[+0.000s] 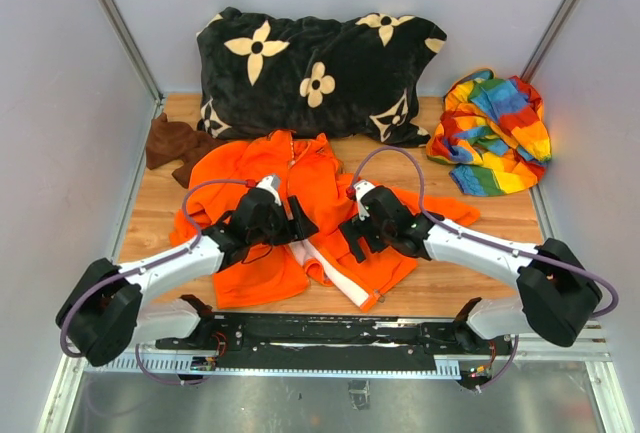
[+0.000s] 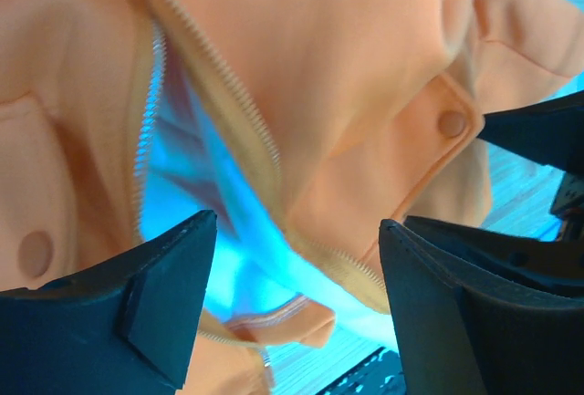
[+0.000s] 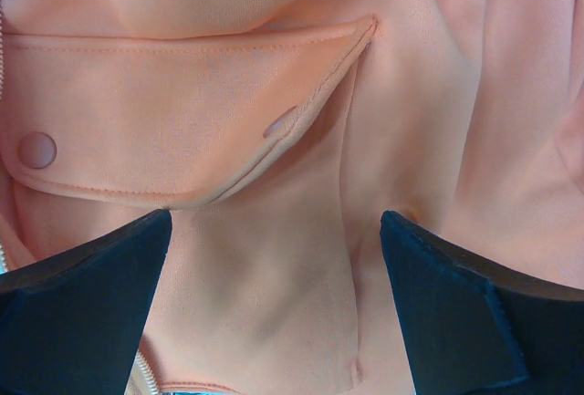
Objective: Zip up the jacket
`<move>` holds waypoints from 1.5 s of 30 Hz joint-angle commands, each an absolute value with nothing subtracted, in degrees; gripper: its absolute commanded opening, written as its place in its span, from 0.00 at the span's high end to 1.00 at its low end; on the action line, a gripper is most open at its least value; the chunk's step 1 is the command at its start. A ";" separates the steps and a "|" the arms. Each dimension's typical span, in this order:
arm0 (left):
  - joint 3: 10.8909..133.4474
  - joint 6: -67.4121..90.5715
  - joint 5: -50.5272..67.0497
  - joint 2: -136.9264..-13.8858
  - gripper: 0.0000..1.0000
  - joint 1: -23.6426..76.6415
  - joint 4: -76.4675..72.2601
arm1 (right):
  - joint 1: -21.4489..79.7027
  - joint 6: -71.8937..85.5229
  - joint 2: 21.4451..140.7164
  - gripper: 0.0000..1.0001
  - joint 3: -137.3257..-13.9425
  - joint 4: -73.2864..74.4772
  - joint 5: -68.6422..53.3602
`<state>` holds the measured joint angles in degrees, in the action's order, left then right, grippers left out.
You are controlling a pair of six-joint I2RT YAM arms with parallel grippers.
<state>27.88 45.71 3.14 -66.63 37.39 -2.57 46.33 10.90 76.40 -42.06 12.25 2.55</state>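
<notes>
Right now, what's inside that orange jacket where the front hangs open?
Between the jacket's two separated zipper rows, only pale lining shows. Whatever lies deeper, under the orange fleece panels, is covered and cannot be seen.

A black cushion (image 1: 320,68) with cream flower shapes lies across the far side of the wooden table (image 1: 148,215). Just beside its right end, in the far right corner, a rainbow-striped cloth (image 1: 495,133) sits crumpled in a heap. At the far left, a small dark brown cloth (image 1: 172,145) lies on the table, just beside the lower left corner of the cushion.
</notes>
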 commanded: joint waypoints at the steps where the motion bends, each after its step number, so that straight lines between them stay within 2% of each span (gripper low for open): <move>1: 32.00 45.64 2.24 -70.94 0.23 38.32 -5.17 | 46.04 12.00 77.30 0.02 -41.69 10.54 1.91; 6: 33.39 45.30 2.19 -79.44 0.27 38.32 -8.71 | 45.88 12.02 77.05 0.02 -40.90 9.96 3.32; 8: 33.91 44.76 1.85 -82.22 0.35 38.32 -9.79 | 45.61 12.04 76.98 0.02 -40.62 9.72 4.02; 11: 35.56 42.58 0.48 -83.87 0.54 38.23 -9.54 | 44.09 12.67 77.32 0.02 -40.07 9.82 4.48; 14: 35.23 40.63 1.31 -82.32 0.67 36.60 -13.30 | 41.41 13.53 77.51 0.02 -39.14 9.89 3.53; 19: 35.13 38.65 13.02 -81.12 0.78 30.56 -26.46 | 36.84 15.42 77.07 0.02 -38.07 9.69 2.09; 22: 37.54 37.07 16.76 -81.48 0.81 29.42 -31.76 | 34.94 16.23 75.53 0.02 -37.59 9.02 0.72; 29: 41.80 36.76 24.98 -86.66 0.81 26.60 -44.47 | 34.72 13.87 69.18 0.02 -38.69 9.03 -1.36; 31: 41.72 37.42 25.72 -88.54 0.77 25.48 -48.88 | 34.76 13.31 67.26 0.02 -38.83 9.05 -2.33; 33: 42.72 36.64 24.32 -90.50 0.74 24.84 -47.16 | 34.87 12.95 66.00 0.01 -38.86 9.05 -3.52; 35: 43.60 35.36 22.83 -91.99 0.66 24.41 -43.65 | 35.69 12.71 64.94 0.02 -38.76 9.10 -4.48; 38: 42.72 34.21 19.82 -91.45 0.60 24.39 -40.27 | 37.28 12.72 63.67 0.01 -38.37 9.10 -4.83; 40: 41.59 34.45 18.74 -90.01 0.48 24.35 -37.57 | 37.78 12.90 62.93 0.01 -37.65 8.91 -4.83; 45: 38.59 35.14 11.98 -83.39 0.32 26.84 -26.54 | 37.95 13.42 62.17 0.01 -36.14 9.05 -4.20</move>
<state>40.58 35.86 18.31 -89.14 24.71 -35.27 37.15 13.50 63.18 -37.93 9.10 -4.16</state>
